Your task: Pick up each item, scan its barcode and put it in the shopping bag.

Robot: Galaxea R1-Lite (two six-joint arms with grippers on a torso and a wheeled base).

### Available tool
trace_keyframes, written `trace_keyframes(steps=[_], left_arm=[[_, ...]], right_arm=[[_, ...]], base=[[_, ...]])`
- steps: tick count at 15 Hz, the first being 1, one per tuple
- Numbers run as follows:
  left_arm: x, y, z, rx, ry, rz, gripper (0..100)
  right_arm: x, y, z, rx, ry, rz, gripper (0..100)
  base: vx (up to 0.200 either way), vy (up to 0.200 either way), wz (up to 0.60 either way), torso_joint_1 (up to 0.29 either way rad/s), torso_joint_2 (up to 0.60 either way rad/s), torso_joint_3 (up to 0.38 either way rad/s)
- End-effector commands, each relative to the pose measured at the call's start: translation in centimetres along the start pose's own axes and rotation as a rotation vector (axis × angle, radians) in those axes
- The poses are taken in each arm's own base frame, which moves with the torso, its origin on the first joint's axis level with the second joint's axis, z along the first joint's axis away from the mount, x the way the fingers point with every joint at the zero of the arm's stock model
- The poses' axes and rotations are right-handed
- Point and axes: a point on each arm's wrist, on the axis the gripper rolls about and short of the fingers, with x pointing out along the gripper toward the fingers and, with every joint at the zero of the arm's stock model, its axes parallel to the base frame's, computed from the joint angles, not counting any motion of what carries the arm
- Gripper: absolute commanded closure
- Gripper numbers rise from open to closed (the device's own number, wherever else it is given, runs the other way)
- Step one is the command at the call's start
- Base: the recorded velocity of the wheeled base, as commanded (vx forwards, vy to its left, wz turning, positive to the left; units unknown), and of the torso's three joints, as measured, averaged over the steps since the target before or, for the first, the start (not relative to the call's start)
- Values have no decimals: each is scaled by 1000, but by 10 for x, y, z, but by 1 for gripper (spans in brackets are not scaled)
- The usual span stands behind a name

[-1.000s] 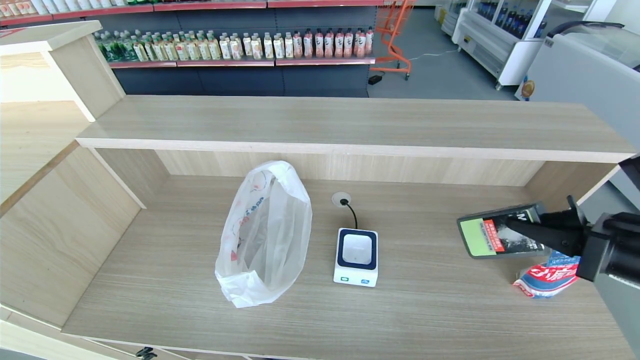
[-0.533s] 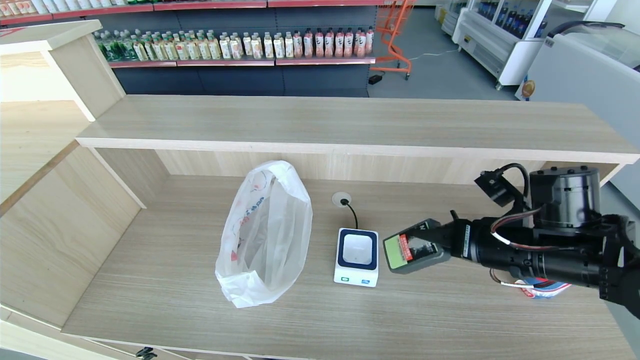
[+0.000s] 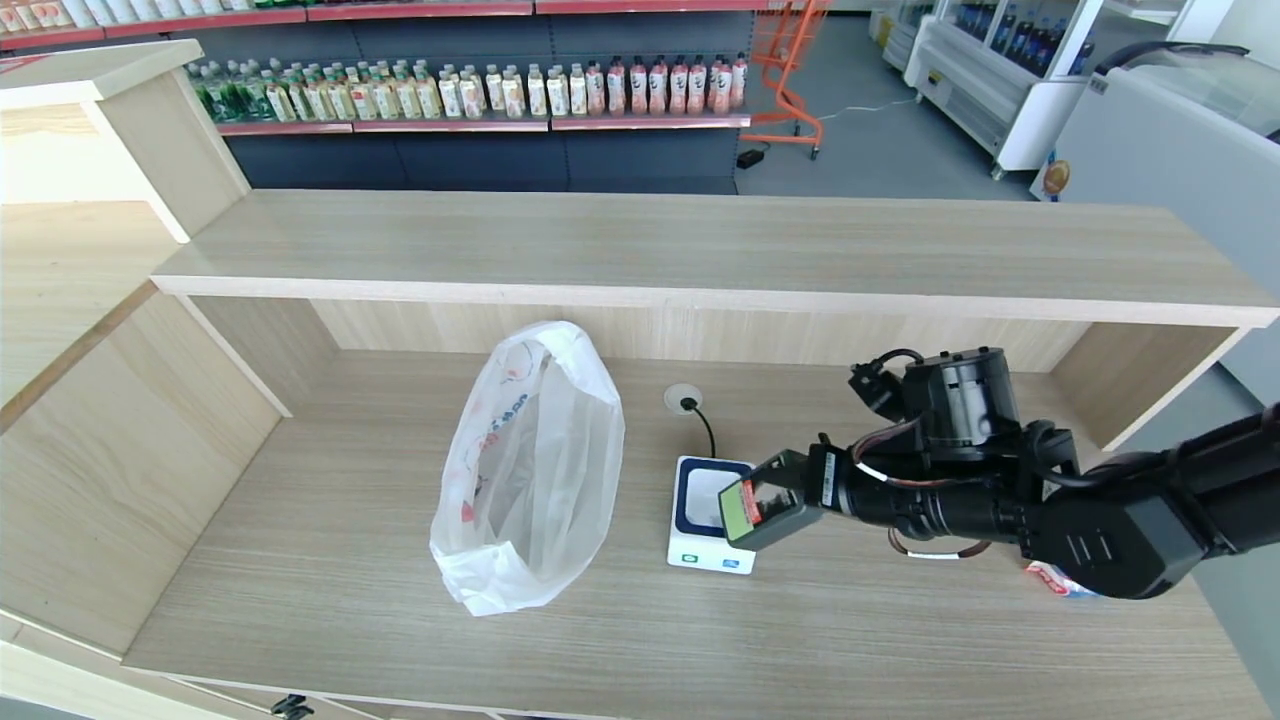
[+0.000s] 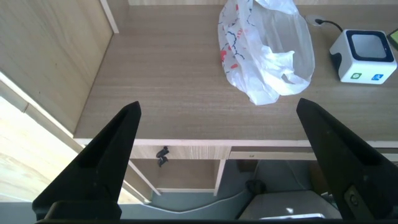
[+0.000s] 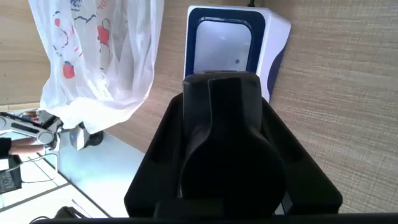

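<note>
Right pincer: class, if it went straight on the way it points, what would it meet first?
Probably the scanner, just beyond the box the right pincer holds; passing above it, the shopping bag comes next. Height is unclear.

The right claw [image 3: 772,492] is matte black, with broad, rounded fingers [image 5: 224,124]. Just behind the claw a white label strip [image 3: 829,479] rings the black cylindrical wrist. Farther behind it rises a round black motor cap [image 3: 962,385] with small screws on top, and beside that a small black camera block [image 3: 872,388] with a looping black cable. Thin red and white wires [image 3: 935,553] follow, then a black angular housing [image 3: 1100,545]. The left claw [image 4: 219,107] has 2 flat black wedge-shaped fingers.
</note>
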Motion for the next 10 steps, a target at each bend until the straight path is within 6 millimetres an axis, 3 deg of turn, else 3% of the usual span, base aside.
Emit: trace_keyframes(steps=[1, 10], left_arm=[[0, 0, 0, 0, 0, 1, 0], [0, 0, 0, 0, 0, 1, 0]], right_arm=[[21, 3, -3, -9, 23, 7, 100], [61, 8, 4, -25, 16, 27, 100]], base=[[0, 0, 0, 0, 0, 0], [0, 0, 0, 0, 0, 0]])
